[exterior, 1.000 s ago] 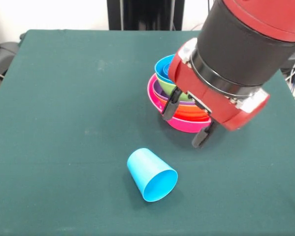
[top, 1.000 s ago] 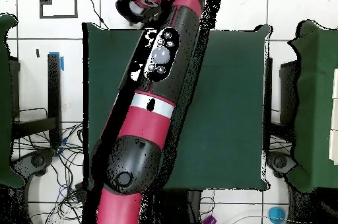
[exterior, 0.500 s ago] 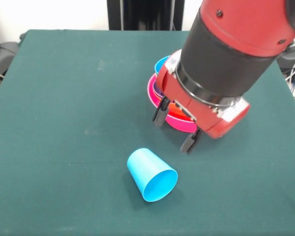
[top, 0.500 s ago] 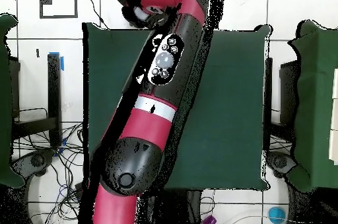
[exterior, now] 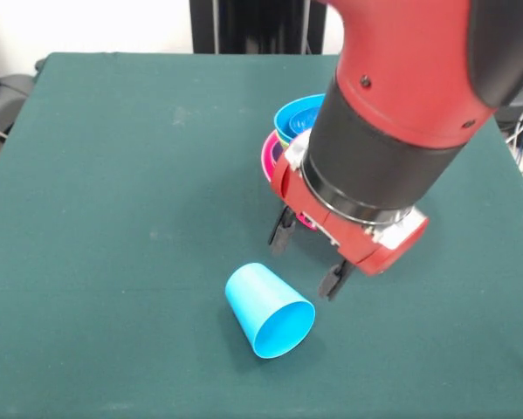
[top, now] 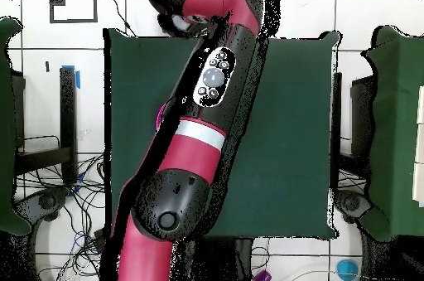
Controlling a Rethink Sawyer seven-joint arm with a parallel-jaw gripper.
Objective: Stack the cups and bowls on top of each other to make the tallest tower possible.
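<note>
we see the sky blue cup [exterior: 268, 310] on its side at lower centre, mouth towards lower right, on the green table [exterior: 113, 192]. our gripper [exterior: 304, 256], fingers spread, hovers above it; the tower [exterior: 287, 131] sits behind.

The front view looks from across the table [exterior: 113, 175] toward the robot, tilted down and close in, so the arm [exterior: 401, 122] fills the upper right and the open gripper [exterior: 303, 257] hangs mid-frame, its jaws spread just above and to the right of the blue cup [exterior: 268, 310]. The overhead view looks straight down from much higher, robot base at the bottom. It takes in the whole table [top: 298, 128] and surrounding floor. Both views share the tabletop and the arm [top: 203, 120].
</note>
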